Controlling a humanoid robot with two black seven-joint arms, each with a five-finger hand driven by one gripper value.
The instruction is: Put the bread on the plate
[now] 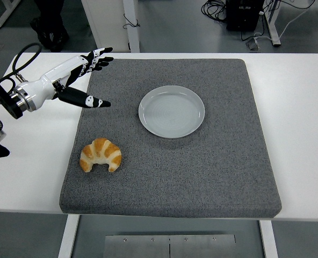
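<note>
White left hand (76, 80) spread, empty.

- The grey mat (202, 177) I worked over looked rough, felt-like and matt.
- The plate (172, 111) shone, glazed and smooth.
- My left hand (76, 80), upper left, looked like glossy white-and-black plastic.
- The croissant (100, 155) had a browned, slightly glossy crust.

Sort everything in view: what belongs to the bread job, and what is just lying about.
Job:
croissant, on the mat's near left
plate, empty
left hand, open, hovering beyond the croissant

Lying about:
grey mat
white table
cables on the floor
</note>
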